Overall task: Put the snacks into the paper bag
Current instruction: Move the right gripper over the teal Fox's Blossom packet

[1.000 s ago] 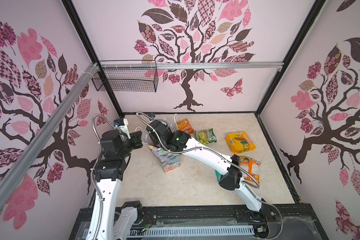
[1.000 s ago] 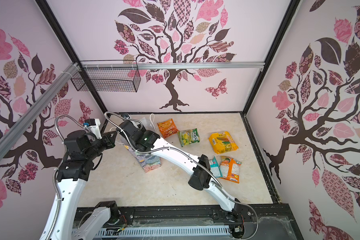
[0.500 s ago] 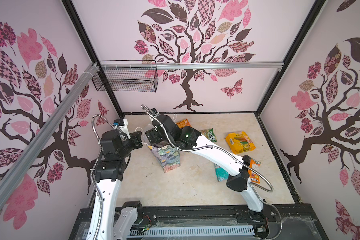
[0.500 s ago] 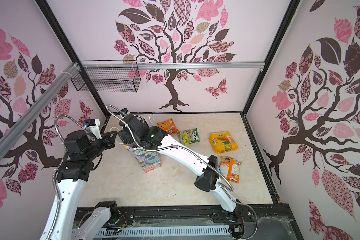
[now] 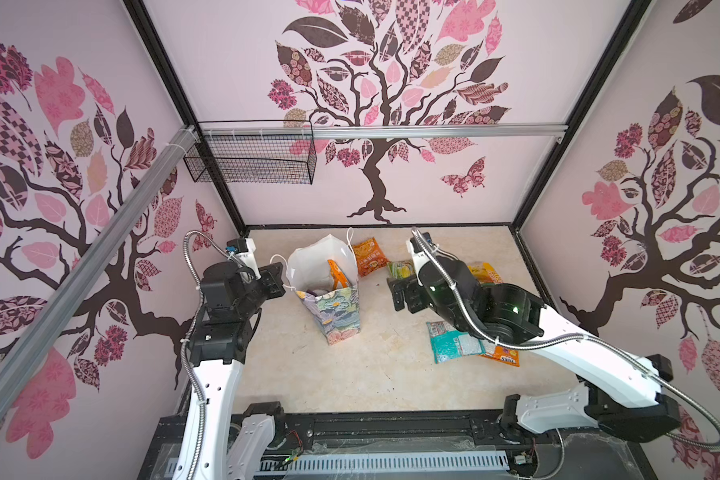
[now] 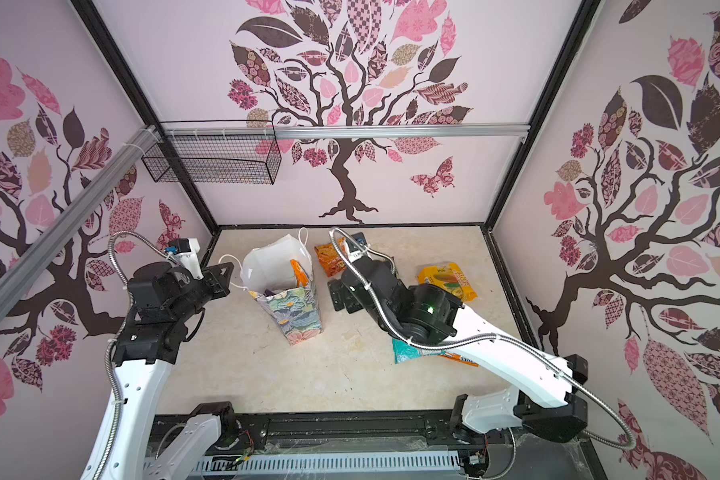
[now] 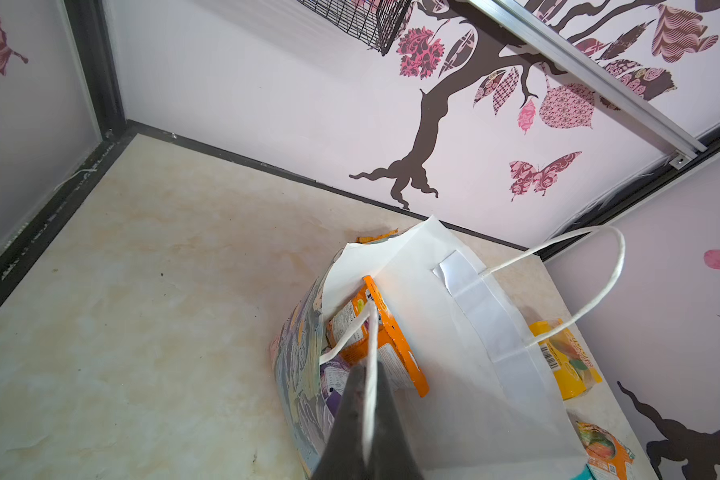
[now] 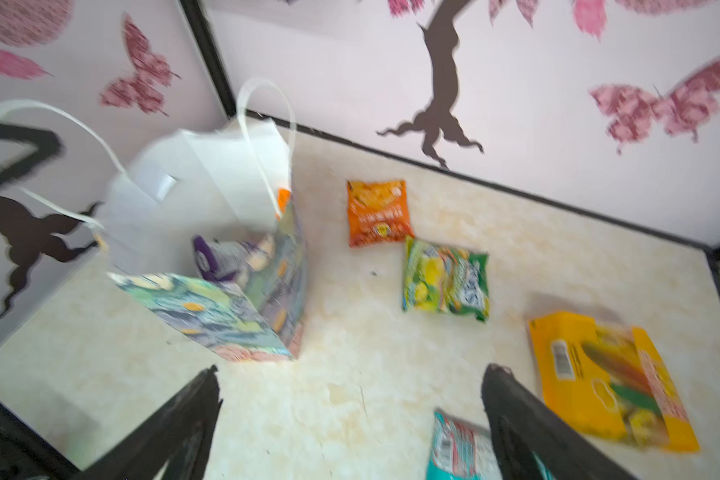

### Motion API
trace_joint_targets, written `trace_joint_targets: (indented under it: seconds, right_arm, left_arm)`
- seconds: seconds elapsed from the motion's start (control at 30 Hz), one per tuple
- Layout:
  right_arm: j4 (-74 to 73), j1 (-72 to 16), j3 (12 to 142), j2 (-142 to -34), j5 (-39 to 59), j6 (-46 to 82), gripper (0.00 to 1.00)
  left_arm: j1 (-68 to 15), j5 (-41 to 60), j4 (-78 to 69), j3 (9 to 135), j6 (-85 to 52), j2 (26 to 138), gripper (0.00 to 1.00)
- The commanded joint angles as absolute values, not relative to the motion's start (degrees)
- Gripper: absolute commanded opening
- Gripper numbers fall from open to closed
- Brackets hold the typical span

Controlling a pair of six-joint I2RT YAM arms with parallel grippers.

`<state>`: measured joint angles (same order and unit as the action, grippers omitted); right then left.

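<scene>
The left claw (image 7: pixel 368 386) pinches the paper bag (image 5: pixel 329 307) by its cord (image 7: pixel 371 332); the right claw (image 8: pixel 352 370) hangs spread near snacks (image 8: pixel 445 278), likely light, slippery, best edge-gripped.

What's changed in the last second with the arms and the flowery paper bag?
The right claw drew back from over the tall floral paper bag to its right and opened wide, empty. A flat orange plastic packet, apparently just let go, now stands inside the bag. Unchanged: the left claw stays shut on the white cord handle, the bag is upright, and the loose snack packets lie on the beige table.
</scene>
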<state>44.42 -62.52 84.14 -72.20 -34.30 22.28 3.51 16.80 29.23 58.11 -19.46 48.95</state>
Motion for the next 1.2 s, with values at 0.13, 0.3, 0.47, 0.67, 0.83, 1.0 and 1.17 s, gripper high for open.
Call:
trace_joint_targets:
  seconds: [0.13, 0.3, 0.47, 0.67, 0.83, 1.0, 1.17]
  right_arm:
    - [37.7, -49.4, 55.4, -59.4, -29.3, 34.6, 1.00]
    - [29.3, -35.7, 39.6, -56.1, -20.9, 36.6, 1.00]
    - [24.7, -35.6, 36.2, -59.0, -22.5, 36.1, 1.00]
    - [20.1, -34.7, 33.7, -61.8, -23.4, 34.8, 1.00]
    - [17.3, -33.9, 31.2, -62.7, -21.0, 34.7, 1.00]
    - [16.8, -33.7, 30.0, -62.7, -19.4, 34.8, 1.00]
    - [16.6, -33.7, 29.5, -64.4, -14.8, 34.8, 1.00]
  left_arm:
    - [3.7, 18.5, 30.7, 57.6, -18.0, 50.1, 0.00]
    - [1.9, 19.3, 31.9, 59.0, -17.2, 51.7, 0.00]
    - [0.7, 18.2, 32.4, 59.2, -16.7, 50.9, 0.00]
    - [0.6, 16.9, 32.3, 59.0, -16.8, 49.4, 0.00]
    - [0.6, 16.5, 31.7, 58.5, -16.9, 49.3, 0.00]
    - [0.6, 17.5, 32.6, 59.2, -16.6, 50.0, 0.00]
    - [0.5, 17.0, 32.1, 58.6, -16.8, 49.1, 0.00]
